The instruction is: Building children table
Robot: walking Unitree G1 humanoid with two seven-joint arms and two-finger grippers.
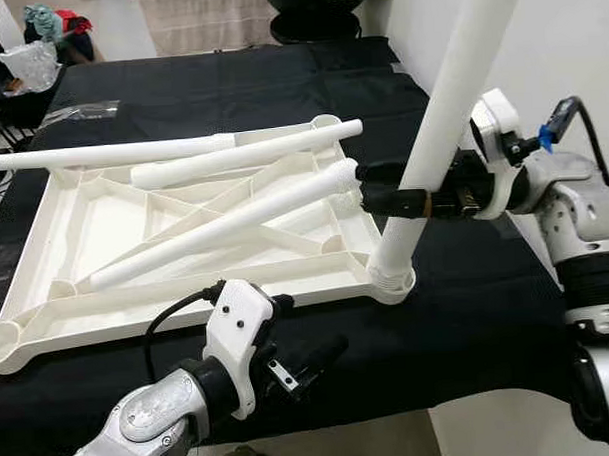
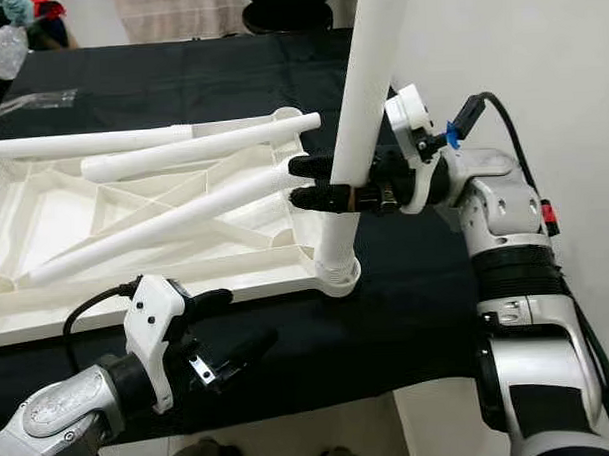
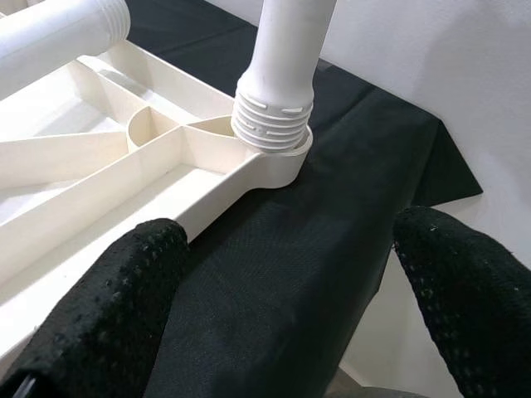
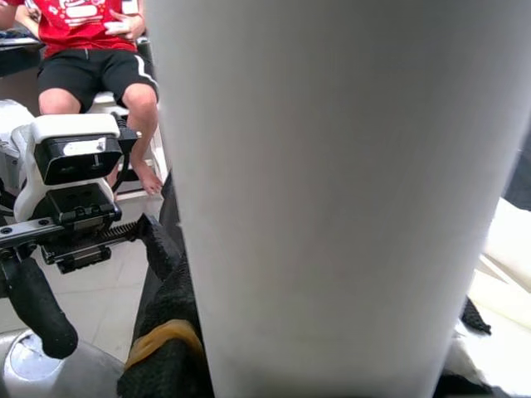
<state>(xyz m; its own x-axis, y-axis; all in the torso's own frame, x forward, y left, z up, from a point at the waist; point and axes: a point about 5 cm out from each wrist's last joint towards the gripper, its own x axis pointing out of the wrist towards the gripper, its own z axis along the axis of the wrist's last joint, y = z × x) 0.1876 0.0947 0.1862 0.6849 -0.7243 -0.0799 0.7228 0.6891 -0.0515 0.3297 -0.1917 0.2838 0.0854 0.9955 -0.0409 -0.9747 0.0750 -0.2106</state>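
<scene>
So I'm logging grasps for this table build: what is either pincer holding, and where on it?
The right pincer grips the upright leg low on its shaft, above the threaded end. The left pincer is open, holding nothing.

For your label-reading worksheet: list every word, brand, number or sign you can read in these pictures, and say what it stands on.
Nothing can be read for certain.
Red shirt on the seated person: white print, too blurred to read.
Table top, legs and grippers: no lettering that can be made out.

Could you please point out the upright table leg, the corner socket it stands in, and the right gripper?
Upright table leg [image 1: 449,113], left eye view, mid shaft.
Corner socket [image 3: 286,159], left wrist view, round rim below the leg's thread.
Right gripper [image 2: 335,184], right eye view, between its fingertips.
</scene>
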